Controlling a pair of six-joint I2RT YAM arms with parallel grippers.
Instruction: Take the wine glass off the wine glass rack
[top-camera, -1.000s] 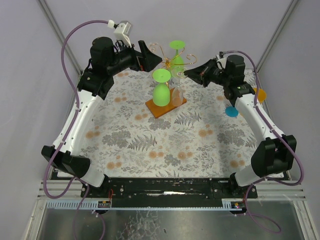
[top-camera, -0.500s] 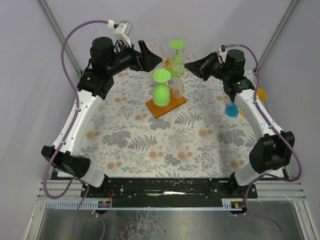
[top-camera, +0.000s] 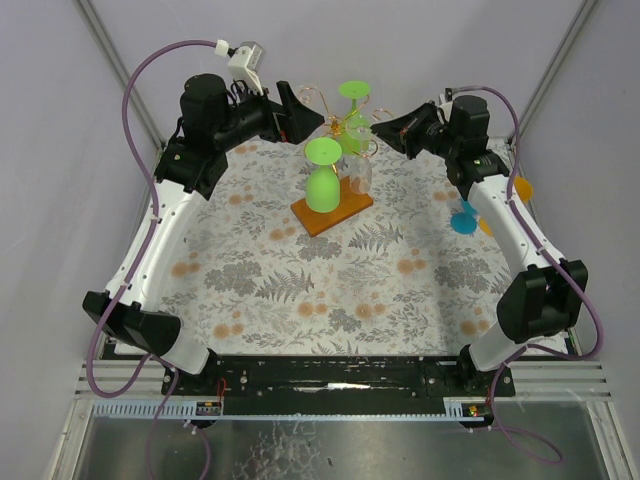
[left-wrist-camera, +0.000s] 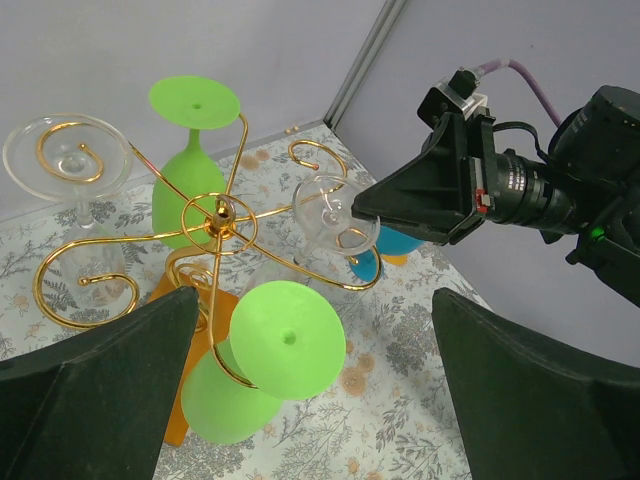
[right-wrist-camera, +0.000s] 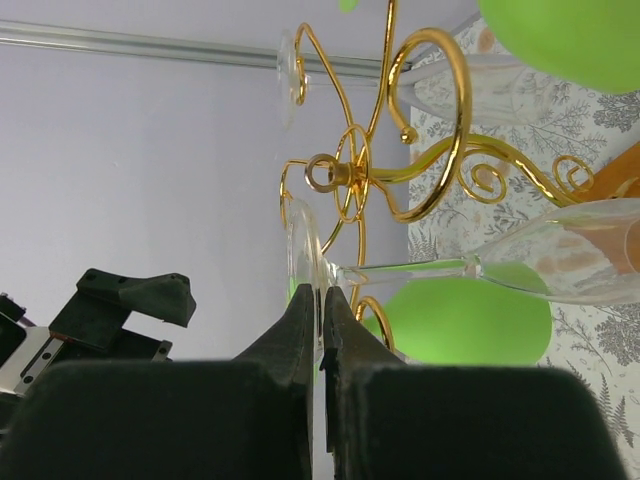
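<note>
Your right gripper (top-camera: 377, 134) has moved only slightly and now sits against the wine glass rack (top-camera: 336, 124). The left arm has not shifted.

From the top camera, the rack's thin gold wire scrolls rise from a flat orange base (top-camera: 322, 220) on the floral table cloth (top-camera: 300, 290), near the far edge at its middle. The clear wine glass (top-camera: 358, 176) hangs bowl-down on the rack's right side. A green glass (top-camera: 321, 185) hangs on the near side and a second green glass (top-camera: 352, 92) on the far side. Your left gripper (top-camera: 303, 113) hovers just left of the rack.

In the left wrist view, its blunt black fingers (left-wrist-camera: 100, 390) stand wide apart with nothing between them. Another clear glass (left-wrist-camera: 58, 158) rests its round foot in a wire spiral. Your right gripper's tip meets the wine glass's foot.

In the right wrist view, the tapered fingers (right-wrist-camera: 290, 340) are pinched on the thin edge of that foot. The stem and bowl run off to the right, the stem still threaded in the wire curl.
</note>
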